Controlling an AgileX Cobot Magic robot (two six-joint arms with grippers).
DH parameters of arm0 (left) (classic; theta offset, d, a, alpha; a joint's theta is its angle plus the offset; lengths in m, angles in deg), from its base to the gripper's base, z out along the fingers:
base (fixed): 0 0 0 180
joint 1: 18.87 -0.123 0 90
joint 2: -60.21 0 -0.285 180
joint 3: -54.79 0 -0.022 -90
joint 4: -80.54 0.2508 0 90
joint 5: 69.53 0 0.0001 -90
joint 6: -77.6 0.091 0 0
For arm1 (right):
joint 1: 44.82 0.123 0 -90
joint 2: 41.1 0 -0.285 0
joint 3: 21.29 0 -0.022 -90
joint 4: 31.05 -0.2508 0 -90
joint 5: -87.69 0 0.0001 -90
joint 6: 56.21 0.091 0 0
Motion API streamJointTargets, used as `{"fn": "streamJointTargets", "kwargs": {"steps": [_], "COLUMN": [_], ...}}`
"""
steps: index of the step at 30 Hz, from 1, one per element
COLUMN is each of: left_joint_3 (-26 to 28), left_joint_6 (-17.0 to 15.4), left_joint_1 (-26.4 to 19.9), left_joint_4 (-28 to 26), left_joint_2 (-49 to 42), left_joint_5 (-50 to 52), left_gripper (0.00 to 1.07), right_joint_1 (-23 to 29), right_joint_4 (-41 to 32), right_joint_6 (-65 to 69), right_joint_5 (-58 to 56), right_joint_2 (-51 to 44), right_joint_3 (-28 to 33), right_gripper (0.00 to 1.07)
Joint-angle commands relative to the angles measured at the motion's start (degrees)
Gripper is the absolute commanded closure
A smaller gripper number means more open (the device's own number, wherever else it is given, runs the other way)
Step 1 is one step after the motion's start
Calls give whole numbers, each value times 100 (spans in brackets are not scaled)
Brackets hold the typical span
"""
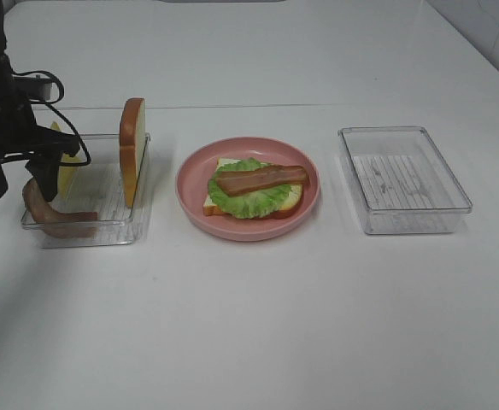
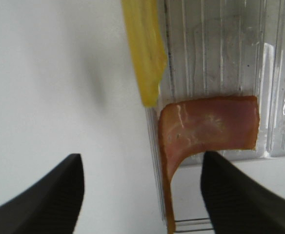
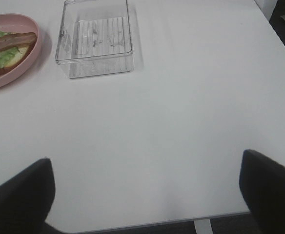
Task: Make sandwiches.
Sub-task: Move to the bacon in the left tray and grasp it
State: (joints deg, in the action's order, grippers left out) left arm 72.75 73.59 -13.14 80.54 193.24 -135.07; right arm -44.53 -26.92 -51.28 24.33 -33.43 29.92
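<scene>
On the pink plate [image 1: 251,234] a partly built sandwich lies: a white bread slice [image 1: 214,205], green lettuce [image 1: 248,200] and a bacon strip [image 1: 262,178]. A second bread slice [image 1: 132,150] stands on edge in the left clear tray [image 1: 91,240]. That tray also holds yellow cheese [image 2: 143,48] and a curled bacon strip [image 2: 208,124]. My left gripper [image 2: 142,195] hangs over the tray's corner, its jaws apart on either side of the bacon's raised edge and not touching it. My right gripper [image 3: 147,195] is open over bare table, holding nothing.
An empty clear tray [image 1: 406,225] sits right of the plate and shows in the right wrist view too [image 3: 94,68]. The table's right edge [image 3: 274,34] is near the right arm. The left arm's cables [image 1: 36,85] hang above the left tray.
</scene>
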Motion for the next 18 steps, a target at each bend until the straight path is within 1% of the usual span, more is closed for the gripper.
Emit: {"fn": "streamJointTargets", "kwargs": {"steps": [1,2,15,16,17,18], "left_joint_3": [17,17,17,17,17,17], "left_joint_6": [29,29,29,29,29,29], "left_joint_1": [52,57,57,57,57,57], "left_joint_4": [-97,-97,-97,-97,-97,-97], "left_joint_2": [11,11,11,11,11,11], "left_joint_5": [0,6,34,34,34,34], "left_gripper": [61,62,63,67,67,74], "right_joint_1": [-40,-40,-40,-40,-40,-40], "right_joint_4": [-6,-6,-6,-6,-6,-6], "right_joint_6": [-40,-40,-40,-40,-40,-40], "right_joint_5": [40,40,40,40,40,40], "right_joint_2": [-195,-195,-195,-195,-195,-195], "right_joint_3": [23,23,23,23,23,23], "right_gripper": [9,9,9,9,9,9]}}
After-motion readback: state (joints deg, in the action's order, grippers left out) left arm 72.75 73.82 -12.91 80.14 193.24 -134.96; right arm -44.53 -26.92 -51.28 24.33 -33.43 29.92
